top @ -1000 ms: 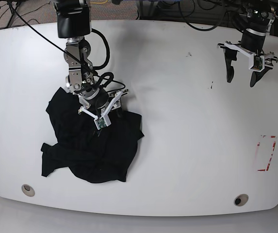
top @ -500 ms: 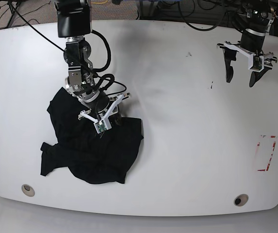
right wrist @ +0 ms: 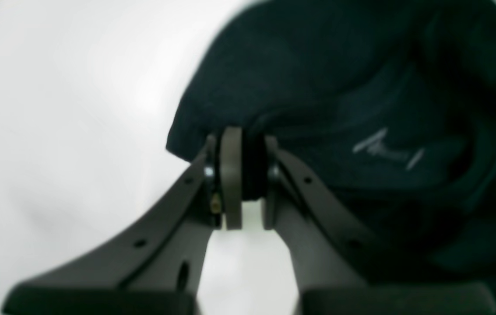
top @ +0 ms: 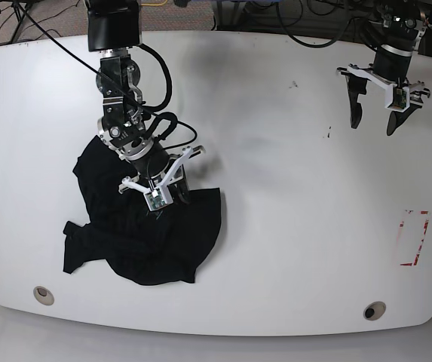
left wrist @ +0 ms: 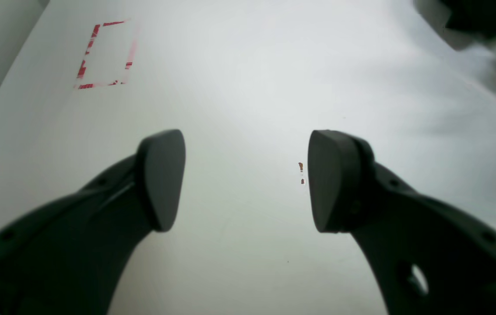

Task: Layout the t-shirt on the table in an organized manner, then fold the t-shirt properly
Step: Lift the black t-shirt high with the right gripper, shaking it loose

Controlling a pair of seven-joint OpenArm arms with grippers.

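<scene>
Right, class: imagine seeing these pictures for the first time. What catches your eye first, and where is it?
The crumpled black t-shirt stands out on the near-left of the white table. The right gripper is shut on a fold at its edge. At the far right, the left gripper hangs open above bare tabletop, with a red tape rectangle nearer the front edge.

Black cables (top: 19, 19) trail over brownish floor (top: 57, 19) beyond the far edge.
</scene>
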